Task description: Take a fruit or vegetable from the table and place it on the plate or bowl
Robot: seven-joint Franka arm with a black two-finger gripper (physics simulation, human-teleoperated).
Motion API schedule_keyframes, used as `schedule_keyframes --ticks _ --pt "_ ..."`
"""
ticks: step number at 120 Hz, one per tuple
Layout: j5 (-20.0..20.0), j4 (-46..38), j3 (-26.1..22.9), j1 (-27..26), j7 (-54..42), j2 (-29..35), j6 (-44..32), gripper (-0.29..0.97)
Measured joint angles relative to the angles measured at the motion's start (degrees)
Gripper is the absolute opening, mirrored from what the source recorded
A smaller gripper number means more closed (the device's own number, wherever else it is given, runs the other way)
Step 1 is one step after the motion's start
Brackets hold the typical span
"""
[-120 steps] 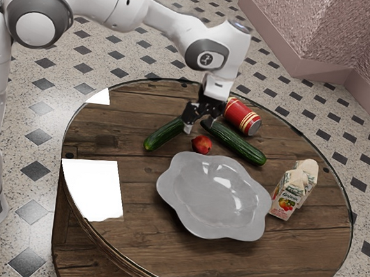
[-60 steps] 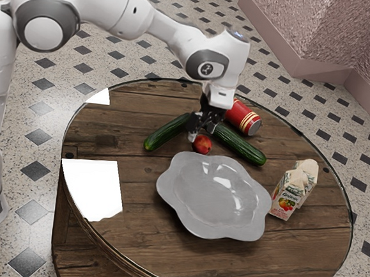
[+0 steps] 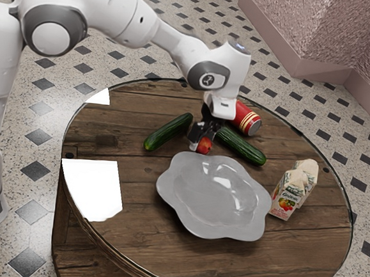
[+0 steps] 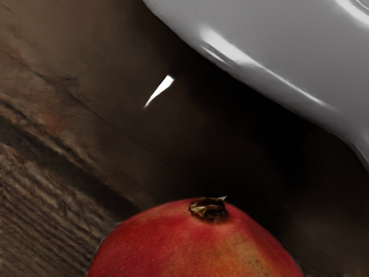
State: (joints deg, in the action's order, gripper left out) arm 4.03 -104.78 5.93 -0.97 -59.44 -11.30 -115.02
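The gripper (image 3: 201, 137) is lowered over the red fruit (image 3: 203, 146), which lies on the table (image 3: 108, 139) just beside the plate (image 3: 213, 193), ready for grasping. Whether the jaws are spread or pinching it cannot be told.

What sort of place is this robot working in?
Probably a simulated dining room: a round wooden table on a tiled floor, with cucumbers, a juice carton and a plate on it.
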Motion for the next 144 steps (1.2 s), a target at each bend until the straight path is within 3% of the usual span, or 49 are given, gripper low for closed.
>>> schedule_keyframes --ticks 30,49,63,96,130,144 --pt "-0.1 0.0 0.0 0.0 1.1 -0.7 -0.6 0.66" --pt "-0.1 0.1 0.0 -0.1 1.7 -0.8 -0.8 0.42" --pt "-0.2 0.1 0.0 -0.1 2.1 -0.7 -1.0 0.33" --pt "-0.5 0.3 0.2 0.0 3.3 1.2 0.1 0.32" --pt "-1.8 0.3 0.0 0.2 4.4 8.5 4.4 0.32" --pt "-2.5 0.3 -2.6 1.8 5.1 9.3 5.7 0.32"
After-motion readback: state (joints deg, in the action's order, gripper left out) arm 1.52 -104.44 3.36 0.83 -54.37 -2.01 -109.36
